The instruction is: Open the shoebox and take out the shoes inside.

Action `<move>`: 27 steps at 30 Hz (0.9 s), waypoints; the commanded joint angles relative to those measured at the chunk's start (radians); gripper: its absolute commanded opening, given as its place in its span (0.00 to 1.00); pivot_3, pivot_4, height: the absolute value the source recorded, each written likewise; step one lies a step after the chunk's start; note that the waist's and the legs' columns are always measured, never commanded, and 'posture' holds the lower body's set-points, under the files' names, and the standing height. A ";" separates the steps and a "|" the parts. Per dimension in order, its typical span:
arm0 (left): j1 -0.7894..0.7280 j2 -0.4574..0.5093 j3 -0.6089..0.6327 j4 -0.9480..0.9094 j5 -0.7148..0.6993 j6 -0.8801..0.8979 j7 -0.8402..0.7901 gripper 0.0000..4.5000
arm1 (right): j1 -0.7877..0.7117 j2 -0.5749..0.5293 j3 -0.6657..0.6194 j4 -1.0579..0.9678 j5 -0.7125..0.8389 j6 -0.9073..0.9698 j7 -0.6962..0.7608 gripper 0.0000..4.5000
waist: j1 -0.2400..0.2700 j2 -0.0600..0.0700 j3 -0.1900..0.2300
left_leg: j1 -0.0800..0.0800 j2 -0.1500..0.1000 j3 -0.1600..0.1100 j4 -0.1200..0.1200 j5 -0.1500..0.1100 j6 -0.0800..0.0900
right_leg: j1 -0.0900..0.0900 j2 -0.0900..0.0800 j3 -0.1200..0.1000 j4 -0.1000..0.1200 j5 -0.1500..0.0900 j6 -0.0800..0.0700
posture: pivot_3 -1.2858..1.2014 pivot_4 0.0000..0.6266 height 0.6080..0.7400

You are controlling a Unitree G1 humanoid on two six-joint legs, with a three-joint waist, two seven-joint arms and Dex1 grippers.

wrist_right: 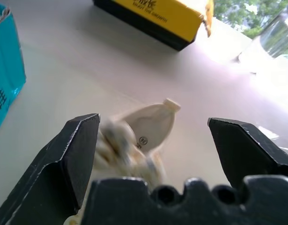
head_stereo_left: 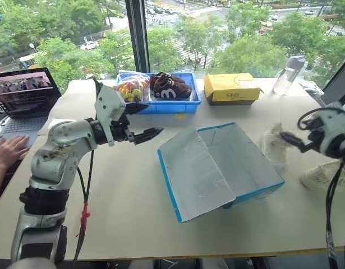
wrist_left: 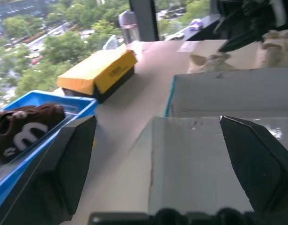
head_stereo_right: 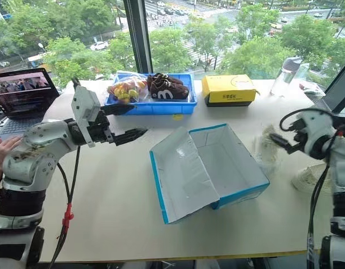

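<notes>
A: Where do we have the shoebox (head_stereo_left: pixel 228 168)?
B: Mid-surface, lid thrown back toward our left side, white inside bare. It lies between our two arms.

A: And the shoes?
B: Both out, on the surface to the right of the box. One shoe (head_stereo_left: pixel 275 147) lies just beside the box's right wall; the other shoe (head_stereo_left: pixel 325 175) is further right, near the surface's edge.

A: How do our right jaws stand to them?
B: The right gripper (wrist_right: pixel 153 140) hangs just above the nearer shoe with its jaws wide apart, holding nothing. In the wrist view the shoe lies between the two fingers (wrist_right: pixel 80 150), with its upper showing; it is blurred, so we can't tell whether it touches a finger.

A: The left?
B: The left gripper (head_stereo_left: pixel 152 133) is off the box's left rear corner, pointing level toward it. Jaws apart, empty, above the edge of the open lid and not touching it.

A: Around that?
B: At the back, a blue tray (head_stereo_left: pixel 183 103) with brown shoes (head_stereo_left: pixel 171 87) and a bag of fruit (head_stereo_left: pixel 132 88), a yellow box (head_stereo_left: pixel 231 88) beside it, then a bottle (head_stereo_left: pixel 288 74). Far left, a laptop (head_stereo_left: pixel 23 98) with a person's hand (head_stereo_left: pixel 9 150) in front of it.
</notes>
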 commanded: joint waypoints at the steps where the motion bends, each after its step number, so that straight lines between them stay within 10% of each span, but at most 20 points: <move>1: 0.031 0.010 0.019 -0.021 0.008 -0.032 -0.012 1.00 | 0.085 -0.046 -0.083 -0.121 0.029 0.082 0.007 0.99 | 0.000 0.000 0.000 | 0.000 0.000 0.000 0.000 0.000 0.000 | 0.000 0.000 0.000 0.000 0.000 0.000 | 0.52 0.24 1.00; 7: 0.100 -0.101 0.080 -0.041 0.072 -0.110 0.189 1.00 | 0.251 0.075 -0.268 -0.364 0.201 0.155 0.009 0.99 | 0.001 -0.002 0.001 | 0.002 0.000 0.000 0.001 0.000 0.001 | 0.003 -0.001 0.001 -0.004 0.001 0.001 | 0.52 0.24 1.00; 16: 0.350 -0.231 0.166 0.116 0.284 -0.376 0.472 1.00 | 0.408 0.383 -0.426 -0.523 0.101 -0.017 -0.376 0.99 | 0.002 -0.001 0.000 | 0.003 -0.001 0.001 0.000 0.000 -0.001 | 0.001 -0.003 0.003 -0.001 0.001 0.001 | 0.52 0.24 1.00; 27: 0.557 -0.381 0.062 0.165 0.373 -0.488 0.545 1.00 | 0.738 0.649 -0.165 -0.591 -0.075 -0.258 -0.439 0.99 | 0.001 0.000 -0.003 | 0.005 0.000 0.002 0.000 -0.001 -0.001 | 0.001 -0.006 0.003 -0.001 0.001 0.001 | 0.52 0.24 1.00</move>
